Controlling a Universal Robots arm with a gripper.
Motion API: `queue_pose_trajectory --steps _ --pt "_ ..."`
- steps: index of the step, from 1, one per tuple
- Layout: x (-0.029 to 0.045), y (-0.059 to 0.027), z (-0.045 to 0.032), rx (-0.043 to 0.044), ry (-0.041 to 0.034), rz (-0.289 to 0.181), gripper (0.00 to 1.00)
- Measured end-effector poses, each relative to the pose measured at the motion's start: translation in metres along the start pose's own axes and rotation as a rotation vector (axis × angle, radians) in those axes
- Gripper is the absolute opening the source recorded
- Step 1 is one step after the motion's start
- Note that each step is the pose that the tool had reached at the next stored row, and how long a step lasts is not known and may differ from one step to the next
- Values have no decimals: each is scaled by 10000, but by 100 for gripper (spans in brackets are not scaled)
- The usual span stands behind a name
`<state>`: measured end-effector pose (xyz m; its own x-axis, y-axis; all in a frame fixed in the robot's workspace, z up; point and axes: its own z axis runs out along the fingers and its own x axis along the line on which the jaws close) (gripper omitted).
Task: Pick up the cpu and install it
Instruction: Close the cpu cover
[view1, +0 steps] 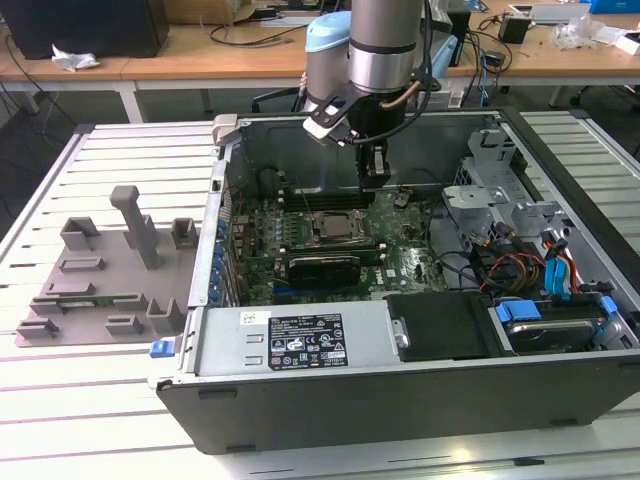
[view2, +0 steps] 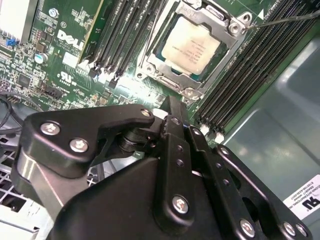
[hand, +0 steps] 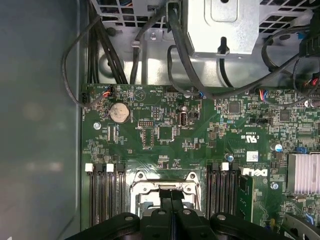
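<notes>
Evidently the cpu (view2: 192, 45) lies flat in its socket on the motherboard (hand: 165, 135), inside the metal frame (view2: 172, 82) and between the two banks of memory slots (view2: 120, 35). This is all within the open computer case (view1: 420, 390), which stands on the bench (view1: 120, 410). The pincer (view2: 170, 104) hangs above the board just beside the socket and apart from the chip. Its fingers are clenched together and grasp nothing. In my judgement the step in hand is the seating. Done well, it needs the chip level, with all four edges inside the frame and no corner riding up. Whether it is fully down, or the frame is latched, I cannot tell. Any contact should be light and straight down, since a sideways load would likely harm the socket. The thin wire lever (view2: 285, 19) at the frame's corner should be kept clear of the fingers.
</notes>
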<state>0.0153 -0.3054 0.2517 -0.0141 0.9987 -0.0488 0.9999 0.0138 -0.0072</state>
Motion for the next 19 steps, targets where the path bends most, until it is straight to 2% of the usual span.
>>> queue_pose_trajectory --steps 2,4,5,8,16,19 --pt "0 0 1 76 2 -4 11" --pt "0 0 1 102 0 -5 11" --pt "-1 -2 2 107 3 -5 11" --pt "-8 -56 79 106 7 -5 11" --pt "-9 -125 138 106 7 -5 11" --pt "-18 -183 162 108 5 -5 11"
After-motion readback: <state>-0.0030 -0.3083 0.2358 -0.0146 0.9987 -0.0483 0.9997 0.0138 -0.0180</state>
